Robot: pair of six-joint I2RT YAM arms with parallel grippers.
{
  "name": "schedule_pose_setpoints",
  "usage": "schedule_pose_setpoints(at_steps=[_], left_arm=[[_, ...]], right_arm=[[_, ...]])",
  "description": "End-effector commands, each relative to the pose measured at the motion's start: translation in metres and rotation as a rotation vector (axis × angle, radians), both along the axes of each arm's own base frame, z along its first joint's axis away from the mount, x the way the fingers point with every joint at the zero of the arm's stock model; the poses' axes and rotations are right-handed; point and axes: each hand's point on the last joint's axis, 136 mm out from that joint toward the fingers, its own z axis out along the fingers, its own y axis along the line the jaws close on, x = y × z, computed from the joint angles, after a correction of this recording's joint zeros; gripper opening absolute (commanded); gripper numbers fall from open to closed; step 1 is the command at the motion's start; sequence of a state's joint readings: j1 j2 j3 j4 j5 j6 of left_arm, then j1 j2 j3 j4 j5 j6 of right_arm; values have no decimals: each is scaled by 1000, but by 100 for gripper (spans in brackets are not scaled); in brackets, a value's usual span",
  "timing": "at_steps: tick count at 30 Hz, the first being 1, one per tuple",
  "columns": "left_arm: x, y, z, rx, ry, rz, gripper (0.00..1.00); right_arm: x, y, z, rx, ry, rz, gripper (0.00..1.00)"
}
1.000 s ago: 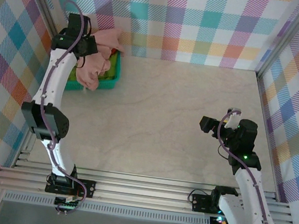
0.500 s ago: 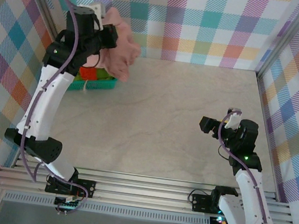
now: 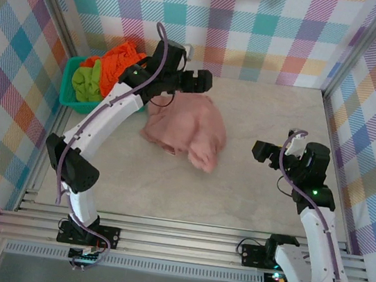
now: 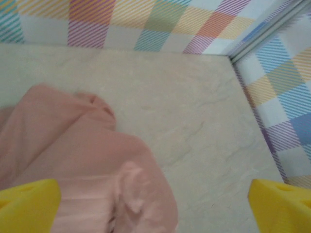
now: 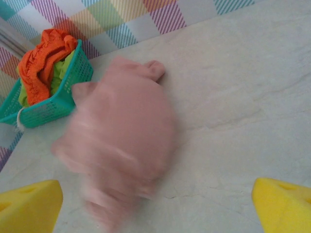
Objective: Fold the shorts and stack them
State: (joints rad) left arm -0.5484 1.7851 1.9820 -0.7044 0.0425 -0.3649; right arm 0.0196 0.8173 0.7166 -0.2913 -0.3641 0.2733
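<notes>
The dusty pink shorts (image 3: 188, 130) lie crumpled on the table left of centre, blurred in the right wrist view (image 5: 121, 131). My left gripper (image 3: 205, 80) hangs open high above their far edge, its yellow fingertips (image 4: 26, 206) spread wide over the pink cloth (image 4: 73, 160), holding nothing. The bright orange shorts (image 3: 121, 61) and the lime green shorts (image 3: 88, 81) are heaped in the teal basket (image 3: 67, 89) at the back left. My right gripper (image 3: 261, 152) stands open at the right, facing the pink shorts, with nothing between its fingers.
The basket (image 5: 53, 107) sits in the back left corner against the plaid walls, orange shorts (image 5: 46, 53) spilling over its rim. Bare marble table (image 3: 275, 118) stretches between the pink shorts and my right arm. Aluminium rails run along the near edge.
My left arm swung right from the basket with the pink shorts, then opened and let them drop on the table. The right arm has stayed put.
</notes>
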Motion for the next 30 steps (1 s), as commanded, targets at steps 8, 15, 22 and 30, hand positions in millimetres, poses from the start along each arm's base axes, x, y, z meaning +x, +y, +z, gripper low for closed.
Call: schedule_pose_setpoints(at_steps=[8,15,22,30], left_arm=[[-48,83,-51,70,37,178,100],[-66,138,-150,15,187,387,93],[-59,143,-202,52,271,417,90],[-40,151,-248,131,336,475,82]], right_arm=[[-18,67,-41,-175,136,245,95],[-32,100,-97,-406,257,305,89],[-42,101,-141,-472,383,277,84],[-42,90,-153,-532,489,213,83]])
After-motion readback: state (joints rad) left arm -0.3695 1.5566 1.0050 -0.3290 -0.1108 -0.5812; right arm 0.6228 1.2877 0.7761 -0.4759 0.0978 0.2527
